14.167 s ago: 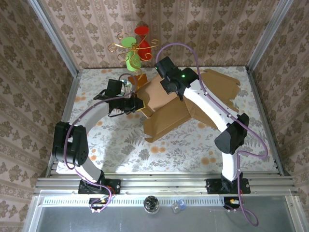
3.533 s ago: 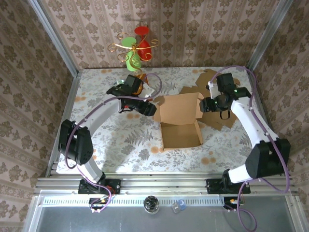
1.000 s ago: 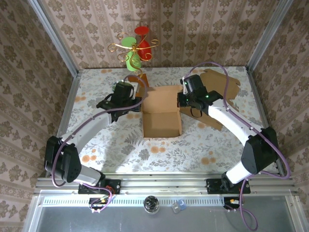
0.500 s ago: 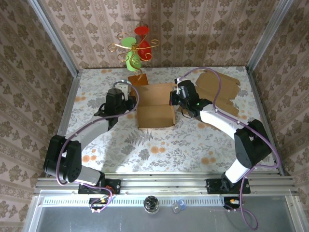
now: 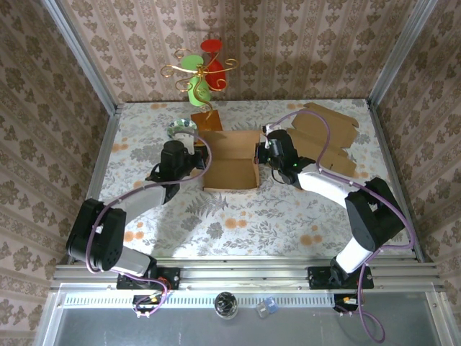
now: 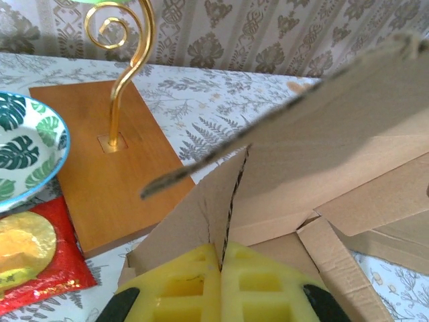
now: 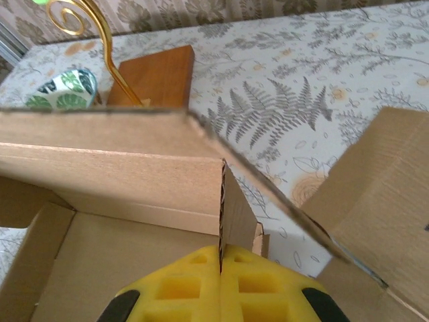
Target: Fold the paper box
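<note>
box [image 5: 230,164]: middle of counter [image 5: 238,216], before the stand [image 5: 205,119] | left end effector [image 6: 221,249]: pinching its left wall | right end effector [image 7: 220,251]: pinching right wall | flaps block your wrist views beyond.

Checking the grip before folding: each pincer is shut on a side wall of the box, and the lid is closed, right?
Not the lid: the top external view shows the paper box open, its floor visible. The left pincer and right pincer are each shut on a side wall.

Left tool [image 5: 203,163] and right tool [image 5: 260,153] pinched closed, arms angled inward.
</note>
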